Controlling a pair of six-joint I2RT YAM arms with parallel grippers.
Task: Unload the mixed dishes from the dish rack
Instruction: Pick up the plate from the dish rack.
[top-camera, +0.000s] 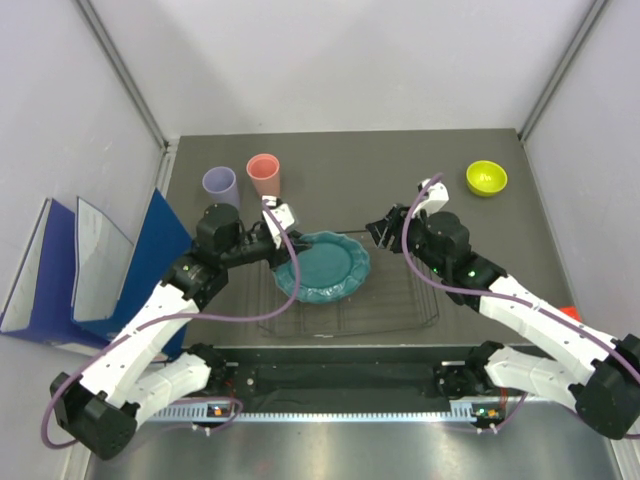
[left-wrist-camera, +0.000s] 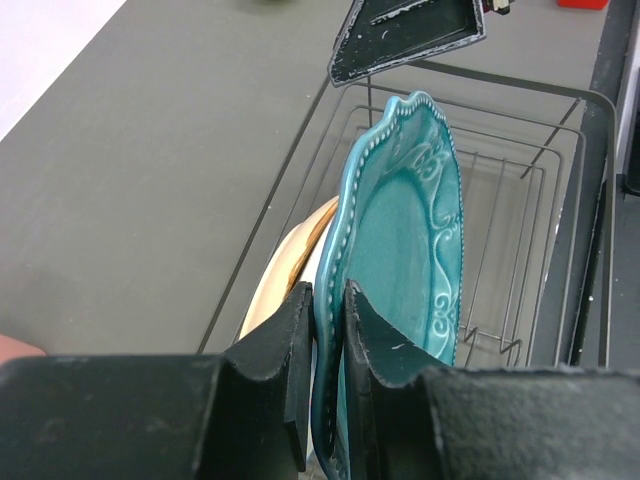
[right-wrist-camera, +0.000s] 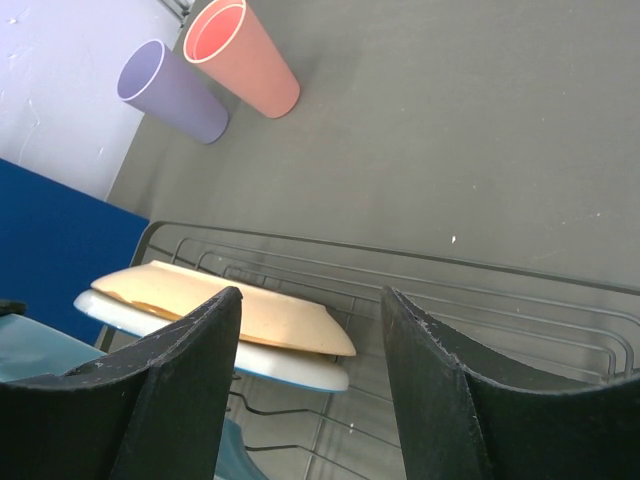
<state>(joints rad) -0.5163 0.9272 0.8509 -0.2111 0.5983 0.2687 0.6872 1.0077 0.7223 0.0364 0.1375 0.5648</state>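
The teal scalloped plate (top-camera: 325, 266) is held up above the dish rack (top-camera: 400, 300). My left gripper (top-camera: 282, 244) is shut on its left rim. In the left wrist view the fingers (left-wrist-camera: 328, 330) pinch the teal plate (left-wrist-camera: 405, 230), with the peach plate (left-wrist-camera: 285, 275) leaning behind it. My right gripper (top-camera: 380, 230) hovers open over the rack's far right side, holding nothing. Between its jaws (right-wrist-camera: 312, 330) I see the peach plate (right-wrist-camera: 230, 305) lying on the white plate (right-wrist-camera: 290, 368). The lavender cup (top-camera: 220, 186), salmon-pink cup (top-camera: 264, 175) and yellow-green bowl (top-camera: 486, 178) stand on the table behind the rack.
Blue folders (top-camera: 60, 270) lean against the left wall beside the table. Grey walls close in the left, back and right. The arms' base rail (top-camera: 340, 380) runs along the near edge. The rack's dark wire rim (left-wrist-camera: 590, 200) rises to the right of the teal plate.
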